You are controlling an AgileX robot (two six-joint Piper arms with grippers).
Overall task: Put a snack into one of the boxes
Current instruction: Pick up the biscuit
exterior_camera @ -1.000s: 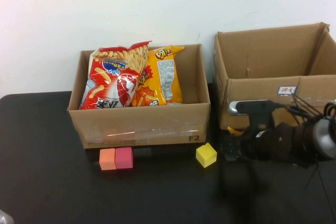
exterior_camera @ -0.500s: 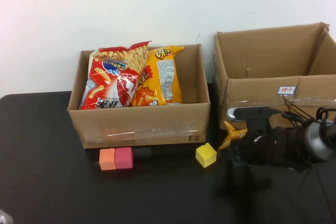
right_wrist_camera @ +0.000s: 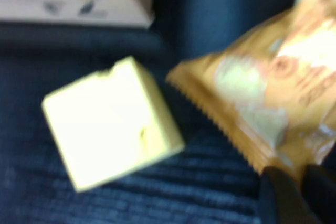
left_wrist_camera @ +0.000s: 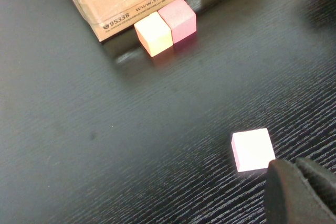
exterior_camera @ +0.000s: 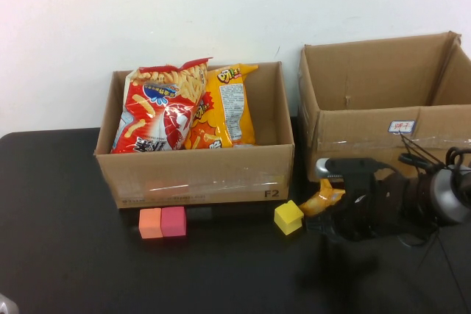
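Tools — left (left_wrist_camera: 302, 192), right (exterior_camera: 324, 215) — over black table (exterior_camera: 66, 255).

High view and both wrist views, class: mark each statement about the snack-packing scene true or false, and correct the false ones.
1. The left cardboard box holds two snack bags. True: a red bag and an orange bag stand in it.
2. The right cardboard box also holds snack bags. False: none show inside it.
3. The right claw holds a small orange snack packet. True.
4. The yellow foam cube sits inside the left box. False: it lies on the black table, in front of the box.
5. The orange cube and pink cube touch side by side. True.
6. The left claw grips the pale pink cube. False: the cube lies beside it on the table.
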